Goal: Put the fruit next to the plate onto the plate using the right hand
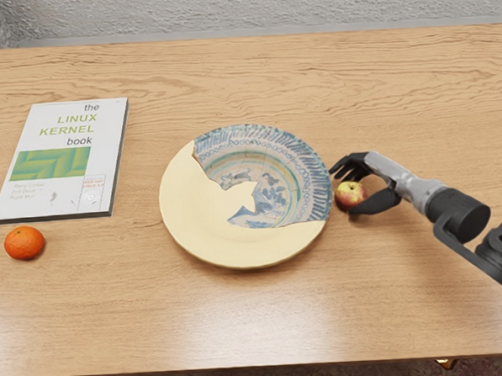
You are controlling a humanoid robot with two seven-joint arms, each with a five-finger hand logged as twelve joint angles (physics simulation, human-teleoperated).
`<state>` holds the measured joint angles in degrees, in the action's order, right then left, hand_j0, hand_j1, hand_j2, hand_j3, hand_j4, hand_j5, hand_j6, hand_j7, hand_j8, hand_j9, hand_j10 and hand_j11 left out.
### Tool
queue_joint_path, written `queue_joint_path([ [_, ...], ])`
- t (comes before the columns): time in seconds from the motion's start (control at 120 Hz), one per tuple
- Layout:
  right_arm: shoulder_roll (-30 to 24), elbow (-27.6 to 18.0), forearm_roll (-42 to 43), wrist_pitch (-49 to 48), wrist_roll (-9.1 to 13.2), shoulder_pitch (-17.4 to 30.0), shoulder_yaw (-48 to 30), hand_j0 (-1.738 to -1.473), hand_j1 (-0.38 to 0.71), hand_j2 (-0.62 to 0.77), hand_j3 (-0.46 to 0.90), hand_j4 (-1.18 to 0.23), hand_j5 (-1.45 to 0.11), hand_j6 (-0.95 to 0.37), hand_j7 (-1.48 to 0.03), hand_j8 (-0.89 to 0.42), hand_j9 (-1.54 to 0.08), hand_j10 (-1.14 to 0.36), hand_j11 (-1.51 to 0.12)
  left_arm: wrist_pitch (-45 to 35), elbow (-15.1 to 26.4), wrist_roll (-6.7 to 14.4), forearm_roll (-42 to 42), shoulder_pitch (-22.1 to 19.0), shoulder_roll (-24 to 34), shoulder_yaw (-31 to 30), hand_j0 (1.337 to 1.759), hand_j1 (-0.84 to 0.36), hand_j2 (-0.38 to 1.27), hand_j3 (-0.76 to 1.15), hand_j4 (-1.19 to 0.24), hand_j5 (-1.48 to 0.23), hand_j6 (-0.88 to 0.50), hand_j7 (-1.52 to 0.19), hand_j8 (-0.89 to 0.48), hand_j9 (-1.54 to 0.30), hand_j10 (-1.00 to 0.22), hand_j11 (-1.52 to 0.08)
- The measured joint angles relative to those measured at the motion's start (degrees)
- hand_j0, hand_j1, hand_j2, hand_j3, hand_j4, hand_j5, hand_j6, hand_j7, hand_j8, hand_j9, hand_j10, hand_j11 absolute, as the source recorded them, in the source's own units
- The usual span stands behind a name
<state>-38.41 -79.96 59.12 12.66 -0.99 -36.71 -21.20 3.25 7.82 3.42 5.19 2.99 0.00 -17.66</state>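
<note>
Right hand (374, 181) is at the right, fingers curled round the apple (349, 194) just beside our plate (201, 228).

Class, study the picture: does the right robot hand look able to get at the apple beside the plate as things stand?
Probably yes: the right robot hand is at the apple, nothing lies between them, and the plate sits on the apple's far side.

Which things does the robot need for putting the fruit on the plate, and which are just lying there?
Needed for the job:
apple beside the plate
plate
right hand, curled round the apple

Just lying about:
orange, far off at the left
book
</note>
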Motion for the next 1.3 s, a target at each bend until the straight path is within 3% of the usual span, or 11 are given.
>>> queue_joint_path([
  [0.208, -0.7, -0.7, 0.1, -0.2, 0.7, -0.5, 0.9, -1.658, 0.20, -0.07, 0.00, -0.49, -0.61, -0.49, -0.63, -0.48, -0.62, -0.45, -0.65, 0.0, 0.0, 0.0, 0.0, 0.0, 0.0, 0.0, 1.658, 0.06, 0.05, 0.00, -0.25, -0.32, -0.25, -0.32, -0.25, -0.32, -0.24, -0.32],
  [0.4, -0.8, -0.7, 0.3, -0.1, 0.8, -0.6, 1.5, -1.656, 0.24, 0.08, 0.00, -0.58, -0.70, -0.50, -0.73, -0.43, -0.72, -0.56, -0.73, 0.0, 0.0, 0.0, 0.0, 0.0, 0.0, 0.0, 1.658, 0.06, 0.05, 0.00, -0.25, -0.32, -0.25, -0.32, -0.25, -0.32, -0.24, -0.32],
  [0.567, -0.8, -0.6, 0.5, -0.1, 0.8, -0.7, 2.0, -1.650, 0.27, 0.11, 0.00, -0.67, -0.79, -0.46, -0.83, -0.40, -0.82, -0.65, -0.82, 0.0, 0.0, 0.0, 0.0, 0.0, 0.0, 0.0, 1.658, 0.06, 0.05, 0.00, -0.24, -0.32, -0.24, -0.32, -0.24, -0.32, -0.24, -0.32],
  [0.85, -1.9, -0.8, -0.4, -1.2, 0.3, -1.1, 1.8, -1.654, 0.30, 0.41, 0.00, -0.79, -1.07, -0.48, -1.04, -0.39, -1.07, -0.65, -1.07, 0.0, 0.0, 0.0, 0.0, 0.0, 0.0, 0.0, 1.658, 0.06, 0.05, 0.00, -0.25, -0.32, -0.25, -0.32, -0.25, -0.32, -0.24, -0.32],
  [0.983, -3.2, -1.4, -1.5, -2.9, -0.1, -1.5, 0.9, -1.658, 0.30, 0.42, 0.00, -0.81, -1.15, -0.45, -1.09, -0.36, -1.14, -0.62, -1.15, 0.0, 0.0, 0.0, 0.0, 0.0, 0.0, 0.0, 1.658, 0.06, 0.05, 0.00, -0.25, -0.32, -0.25, -0.32, -0.25, -0.32, -0.24, -0.32],
  [1.05, -4.4, -1.9, -3.0, -4.6, -0.4, -2.1, 0.6, -1.658, 0.33, 0.49, 0.00, -0.81, -1.18, -0.44, -1.10, -0.34, -1.15, -0.60, -1.16, 0.0, 0.0, 0.0, 0.0, 0.0, 0.0, 0.0, 1.658, 0.06, 0.05, 0.00, -0.25, -0.32, -0.25, -0.32, -0.25, -0.32, -0.24, -0.32],
  [1.158, -5.7, -2.2, -5.5, -10.3, -0.6, -2.8, -2.2, -1.658, 0.37, 0.57, 0.00, -0.81, -1.22, -0.41, -1.11, -0.31, -1.18, -0.59, -1.20, 0.0, 0.0, 0.0, 0.0, 0.0, 0.0, 0.0, 1.658, 0.06, 0.05, 0.00, -0.25, -0.32, -0.25, -0.32, -0.25, -0.32, -0.24, -0.32],
  [1.3, -7.0, -2.3, -8.6, -18.5, -0.6, -3.3, -6.7, -1.658, 0.38, 0.57, 0.00, -0.81, -1.25, -0.40, -1.12, -0.29, -1.19, -0.57, -1.22, 0.0, 0.0, 0.0, 0.0, 0.0, 0.0, 0.0, 1.658, 0.06, 0.05, 0.00, -0.25, -0.32, -0.25, -0.32, -0.25, -0.32, -0.24, -0.32],
])
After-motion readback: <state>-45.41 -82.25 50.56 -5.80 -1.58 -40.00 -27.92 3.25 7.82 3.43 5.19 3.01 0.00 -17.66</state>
